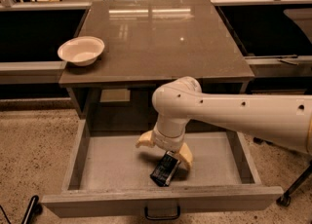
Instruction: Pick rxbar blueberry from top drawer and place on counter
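**Gripper over bar, fingers apart**

Gripper (164, 153) sits low inside the drawer (112, 162), fingers (144, 140) spread wide, nothing held. Bar (164, 169) lies flat on the drawer floor just below it. One end is between the fingers and the other pokes out toward the drawer front. Probably light, thin and slightly bendy, and the glossy wrapper looks slippery. Best hold: pinch across the narrow width, mid-length. Counter (161, 38) is above and behind the gripper.

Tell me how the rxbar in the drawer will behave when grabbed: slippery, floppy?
The rxbar blueberry looks thin and flat, so probably light and unlikely to roll. Its glossy wrapper may slip. The pincer sits open just over it in the top drawer.
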Controlling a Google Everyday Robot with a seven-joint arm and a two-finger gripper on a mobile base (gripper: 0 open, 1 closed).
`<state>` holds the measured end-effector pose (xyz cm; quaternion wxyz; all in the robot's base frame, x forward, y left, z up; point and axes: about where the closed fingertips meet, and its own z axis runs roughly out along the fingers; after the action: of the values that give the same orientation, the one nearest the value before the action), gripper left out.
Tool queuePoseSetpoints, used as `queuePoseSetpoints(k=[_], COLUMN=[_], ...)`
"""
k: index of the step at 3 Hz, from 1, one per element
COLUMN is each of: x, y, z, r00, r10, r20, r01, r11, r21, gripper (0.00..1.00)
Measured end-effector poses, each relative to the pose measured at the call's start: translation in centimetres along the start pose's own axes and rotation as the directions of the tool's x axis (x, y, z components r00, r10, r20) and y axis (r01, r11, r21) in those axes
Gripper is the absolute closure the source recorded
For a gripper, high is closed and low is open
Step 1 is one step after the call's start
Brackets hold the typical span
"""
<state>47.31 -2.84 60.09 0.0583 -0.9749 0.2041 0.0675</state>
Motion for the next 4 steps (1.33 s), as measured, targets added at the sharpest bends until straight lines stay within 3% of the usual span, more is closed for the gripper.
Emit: queuePoseSetpoints(k=[1, 2, 4], x=[-0.04, -0.22, -0.31], y=[0.02, 0.22, 0.10], z=[0.42, 0.91, 0.94], r00=[0.999, 0.998, 0.997], r10=[0.025, 0.029, 0.032], r20=[-0.032, -0.057, -0.075], r01=[-0.025, -0.028, -0.031], r11=[0.9997, 0.9993, 0.9995], r21=[0.008, 0.024, 0.008], gripper=[0.00, 0.26, 0.72])
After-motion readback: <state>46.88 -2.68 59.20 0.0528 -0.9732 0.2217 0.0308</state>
